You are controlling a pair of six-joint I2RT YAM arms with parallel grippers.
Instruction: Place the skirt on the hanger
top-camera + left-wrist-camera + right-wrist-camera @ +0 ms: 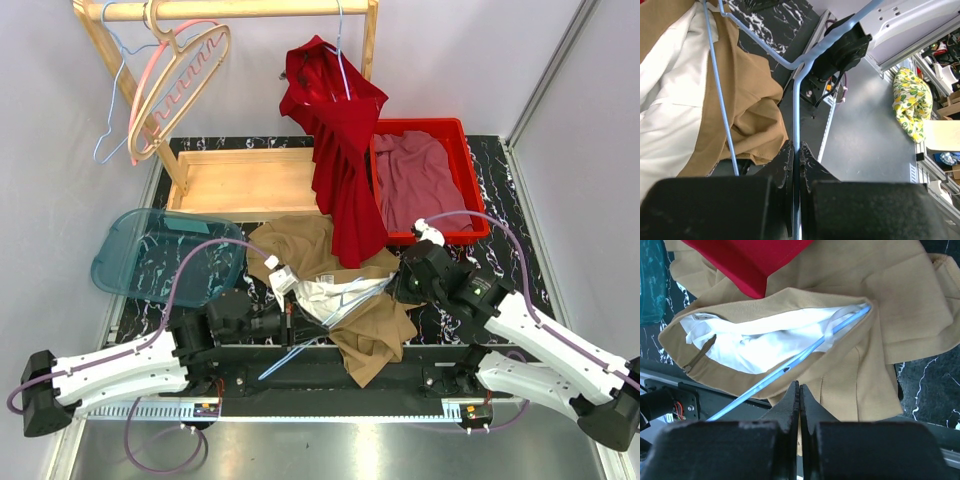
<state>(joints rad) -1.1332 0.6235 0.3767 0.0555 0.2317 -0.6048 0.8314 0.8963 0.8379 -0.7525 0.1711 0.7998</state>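
The left wrist camera gives me what the overhead cannot: the left gripper (pixel 796 147) is clenched on the thin blue wire of the hanger (pixel 795 110), fingers tight against it on both sides. The wire runs straight up from the tips, then bends off toward the skirt (pixel 750 95), which lies left of the fingers.

The right wrist camera looks into the skirt's open waistband. The white lining (pixel 770 340) is smooth and slightly shiny against the matte tan twill, a zip (pixel 702 352) sits at its left end, and the blue wire crosses diagonally inside the opening just above the fingertips. The right gripper (pixel 799 386) has its fingers pressed together with the tips on the tan cloth. I cannot tell whether a fold is caught between them.

Only from overhead do I see the skirt crumpled between the two grippers on the black, white-veined table (pixel 498 170). Beyond them a red dress (pixel 345 170) hangs from a wooden rack (pixel 250 10), beside a red bin (pixel 425 125), and a clear blue tub (pixel 130 265) sits beyond the left gripper. Pale walls close the table in.
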